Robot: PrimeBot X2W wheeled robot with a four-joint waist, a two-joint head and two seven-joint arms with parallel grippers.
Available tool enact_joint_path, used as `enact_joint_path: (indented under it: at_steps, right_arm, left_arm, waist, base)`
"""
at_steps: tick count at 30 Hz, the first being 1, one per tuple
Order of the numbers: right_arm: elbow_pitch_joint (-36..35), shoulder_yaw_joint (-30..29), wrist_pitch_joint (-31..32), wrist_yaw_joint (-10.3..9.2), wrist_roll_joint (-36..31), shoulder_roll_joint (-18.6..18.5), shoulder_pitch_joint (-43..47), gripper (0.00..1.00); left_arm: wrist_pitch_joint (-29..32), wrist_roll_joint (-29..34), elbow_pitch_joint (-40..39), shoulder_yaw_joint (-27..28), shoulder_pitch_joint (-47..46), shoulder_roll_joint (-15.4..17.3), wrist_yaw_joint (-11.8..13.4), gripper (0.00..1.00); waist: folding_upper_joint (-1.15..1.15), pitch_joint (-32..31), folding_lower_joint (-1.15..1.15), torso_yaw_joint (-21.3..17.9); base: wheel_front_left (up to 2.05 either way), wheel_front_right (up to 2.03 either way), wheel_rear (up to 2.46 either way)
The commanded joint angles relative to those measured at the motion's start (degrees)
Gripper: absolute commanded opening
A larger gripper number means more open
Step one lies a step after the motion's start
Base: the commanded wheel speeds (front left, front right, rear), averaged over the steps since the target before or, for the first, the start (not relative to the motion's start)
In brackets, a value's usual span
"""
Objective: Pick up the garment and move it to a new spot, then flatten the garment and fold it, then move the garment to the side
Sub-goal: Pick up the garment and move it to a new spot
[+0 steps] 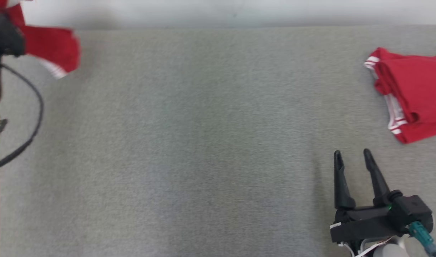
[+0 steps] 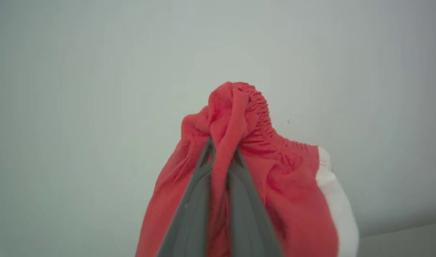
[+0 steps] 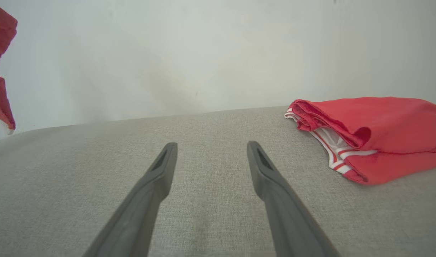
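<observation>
Garment [image 2: 293,178] bunched, clamped in L gripper [image 2: 223,148]; R gripper [image 1: 352,153] spread apart over grey surface [image 1: 203,142].

Red garment [image 2: 293,185], white-trimmed, hangs bunched from the left claw [image 2: 223,150], elastic waistband pinched uppermost.

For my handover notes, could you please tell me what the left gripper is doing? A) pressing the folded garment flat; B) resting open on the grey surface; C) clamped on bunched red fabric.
C: the left gripper is shut on a gathered bunch of the red garment.
</observation>
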Motion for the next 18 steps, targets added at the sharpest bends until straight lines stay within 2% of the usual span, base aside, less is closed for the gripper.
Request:
enact_joint_path:
  at_steps: [1,3,12,18]
  right_arm:
    - [0.83,0.28,-0.39,-0.15,0.39,0.58,0.73,1.0]
    - [1.92,0.45,-0.47,-0.15,0.63,0.78,0.98,1.0]
    - [3.92,0.87,-0.48,-0.15,2.31,1.47,2.11,1.0]
    - [4.04,0.16,-0.46,-0.15,2.55,1.65,3.49,1.0]
  left_arm:
    - [0.56,-0.95,-2.08,-0.79,0.22,-1.02,-0.04,0.0]
    - [1.34,-0.03,-5.29,-2.35,1.09,-1.57,-0.04,0.0]
    - [4.92,-2.94,-15.85,-5.43,8.28,-8.55,1.77,0.0]
    - [6.57,-1.54,-21.76,-10.48,13.32,-13.21,2.91,0.0]
  waist:
    - [0.01,-3.51,0.01,-4.3]
    - [0.01,-4.5,0.01,-6.34]
    - [0.01,-8.16,0.01,-16.28]
    - [0.01,-8.8,0.01,-19.73]
  base:
    - [0.0,0.0,0.0]
    - [0.0,0.0,0.0]
    - [0.0,0.0,0.0]
    - [0.0,0.0,0.0]
